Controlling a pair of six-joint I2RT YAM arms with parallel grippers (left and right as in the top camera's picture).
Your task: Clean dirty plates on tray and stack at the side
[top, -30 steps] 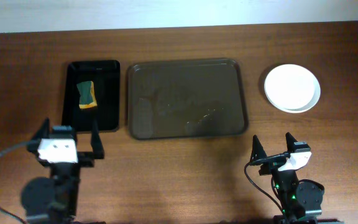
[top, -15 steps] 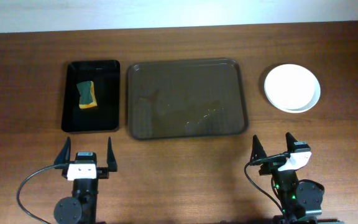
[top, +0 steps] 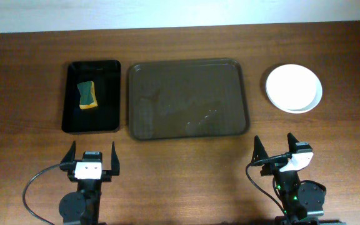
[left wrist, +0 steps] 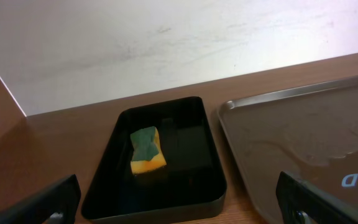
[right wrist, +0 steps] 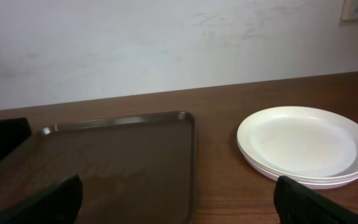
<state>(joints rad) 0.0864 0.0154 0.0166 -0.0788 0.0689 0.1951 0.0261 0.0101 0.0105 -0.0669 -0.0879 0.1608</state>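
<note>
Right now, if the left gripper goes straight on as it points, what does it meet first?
Probably the near rim of the black tray, with the sponge beyond. Whether the left gripper passes above it is unclear.

1. The tray [top: 188,75], dark brown with rounded corners, lies at the middle of the wooden table [top: 30,81], with faint pale streaks on its floor.
2. At its 9 o'clock, just beside it, lies a smaller black tray [top: 108,103]. This holds a green-and-yellow sponge [top: 87,95].
3. At the brown tray's 3 o'clock, apart from it, the plates [top: 294,88] sit stacked on the table. The top one is white, and their number cannot be told from above.
4. The left gripper [top: 92,150] stands at the brown tray's 7 o'clock, fingers spread and holding nothing.
5. The right gripper [top: 274,142] stands at 5 o'clock, likewise spread and holding nothing.
</note>
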